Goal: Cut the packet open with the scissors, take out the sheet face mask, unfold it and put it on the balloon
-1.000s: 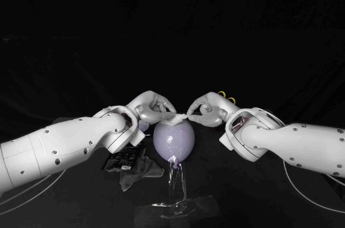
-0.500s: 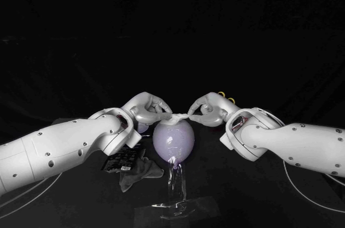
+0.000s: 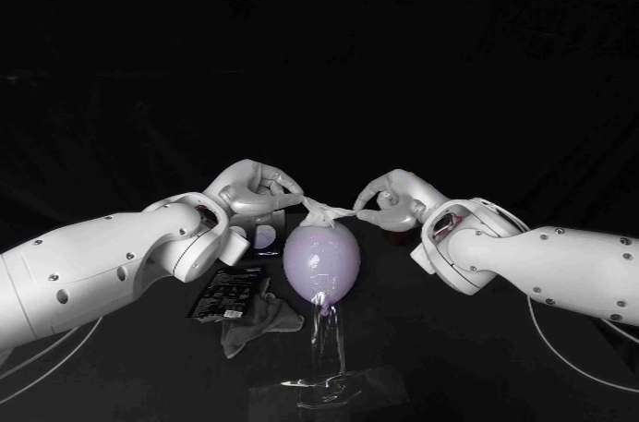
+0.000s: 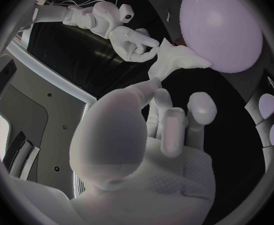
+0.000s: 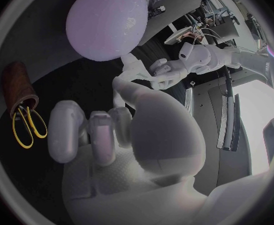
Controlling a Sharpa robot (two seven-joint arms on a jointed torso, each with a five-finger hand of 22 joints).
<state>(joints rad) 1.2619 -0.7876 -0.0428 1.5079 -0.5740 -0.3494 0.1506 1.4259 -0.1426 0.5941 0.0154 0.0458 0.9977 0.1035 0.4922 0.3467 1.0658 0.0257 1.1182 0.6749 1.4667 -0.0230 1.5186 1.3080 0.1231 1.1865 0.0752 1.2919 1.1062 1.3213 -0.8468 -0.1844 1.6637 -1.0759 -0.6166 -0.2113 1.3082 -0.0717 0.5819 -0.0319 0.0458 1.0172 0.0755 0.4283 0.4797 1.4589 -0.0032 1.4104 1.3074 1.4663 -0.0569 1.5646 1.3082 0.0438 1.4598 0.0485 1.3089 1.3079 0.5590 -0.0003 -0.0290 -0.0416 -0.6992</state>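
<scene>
I have both hands up at the top of the balloon (image 3: 322,260). My left hand (image 3: 253,189) pinches one end of the sheet mask (image 3: 324,214) between its thumb and a finger, and its other fingers are loose. My right hand (image 3: 386,200) pinches the other end the same way. The sheet mask is a small, bunched-up white lump between them. It sits right on the top of the balloon and is not yet unfolded.

The balloon stands on a thin clear stand (image 3: 324,348). The black packet (image 3: 229,291) lies on the table beside it, under my left arm, with a crumpled grey piece (image 3: 259,316) next to it. The scissors (image 5: 26,127) are back in a brown cup (image 5: 18,87).

Here is what I worry about. I think the sheet mask is thin and wet, so if I pull my hands apart too hard it could rip or slip out of a pinch. If one end slips, it may flop down one side. If I push down, the balloon could tip on its thin stand. The sheet mask could also stay stuck to itself and go on as a lump.
</scene>
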